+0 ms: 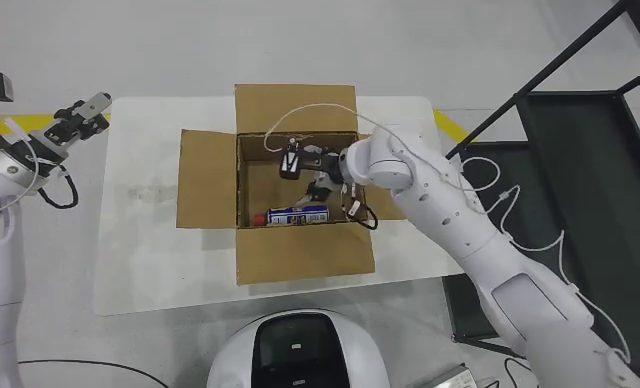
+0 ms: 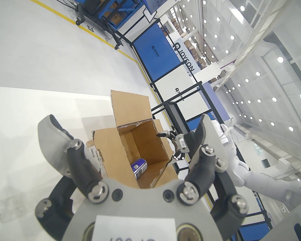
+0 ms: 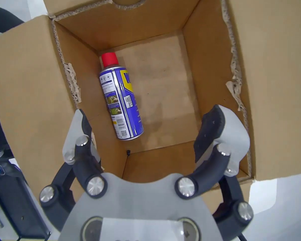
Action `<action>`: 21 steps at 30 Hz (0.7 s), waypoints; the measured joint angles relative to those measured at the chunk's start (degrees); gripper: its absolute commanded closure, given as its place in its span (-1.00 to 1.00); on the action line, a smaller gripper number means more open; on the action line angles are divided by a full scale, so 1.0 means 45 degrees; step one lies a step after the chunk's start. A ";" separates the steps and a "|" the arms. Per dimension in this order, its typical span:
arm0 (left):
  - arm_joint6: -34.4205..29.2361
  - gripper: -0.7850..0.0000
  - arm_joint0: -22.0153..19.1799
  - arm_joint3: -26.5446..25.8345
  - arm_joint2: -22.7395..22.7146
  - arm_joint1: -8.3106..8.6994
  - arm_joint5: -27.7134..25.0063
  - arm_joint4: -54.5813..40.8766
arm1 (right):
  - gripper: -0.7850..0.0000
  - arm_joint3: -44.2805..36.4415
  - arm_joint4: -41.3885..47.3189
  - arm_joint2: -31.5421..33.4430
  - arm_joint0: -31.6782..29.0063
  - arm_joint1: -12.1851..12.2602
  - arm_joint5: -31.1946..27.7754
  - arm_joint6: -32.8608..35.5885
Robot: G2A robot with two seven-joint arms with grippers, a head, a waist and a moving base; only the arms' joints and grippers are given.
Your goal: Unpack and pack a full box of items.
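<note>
Left gripper [image 1: 85, 113] first: it is hanging out past the table's left edge, near the far corner, over the pale floor. In its own wrist view the left gripper [image 2: 128, 124] is showing its fingers [image 2: 54, 131] spread wide, with nothing held between them, and it is facing across toward the box.

Moving inward, the white table [image 1: 150, 268] is carrying the cardboard box [image 1: 205, 178] at about its middle. All four flaps are folded outward and lying flat or nearly flat, so the top is standing open. The left wrist view is catching the box [image 2: 130, 111] from the side, with torn edges along its rim.

Down inside, the spray can [image 1: 297, 217] is lying on its side on the box floor, tucked along the wall nearest the robot, red cap pointing left. The right wrist view is looking straight down at the box [image 3: 145, 18], and there the spray can [image 3: 121, 101], with its blue body, is lying close beside one wall, its cap toward a corner. The left wrist view is also glimpsing the spray can [image 2: 138, 167] from its base end.

Next, the right gripper [image 1: 292, 160] is hanging over the far half of the opening, one finger close to the can as seen from above. Seen from its own wrist, the right gripper [image 3: 147, 114] is gaping wide and gripping nothing. From the left wrist, the right gripper [image 2: 176, 149] is sitting at about rim height by the box's right wall.

Off to the right, a black rack [image 1: 570, 158] is standing beside the table.
</note>
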 measured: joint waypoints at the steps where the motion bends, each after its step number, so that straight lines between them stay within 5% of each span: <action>1: 0.0000 -1.00 0.0000 0.0000 0.0000 0.0000 0.0000 0.0000 | -1.00 0.0388 0.0040 -0.0319 0.0261 -0.0117 0.0009 0.0069; 8: 0.0000 -1.00 0.0000 0.0000 0.0000 0.0000 0.0000 0.0000 | -1.00 0.2749 0.0065 -0.1787 0.1606 -0.0840 0.0045 -0.0503; 21: 0.0000 -1.00 0.0000 0.0000 0.0000 0.0000 0.0000 0.0000 | -1.00 0.2934 -0.0550 -0.2133 0.1652 -0.0917 -0.0245 -0.0579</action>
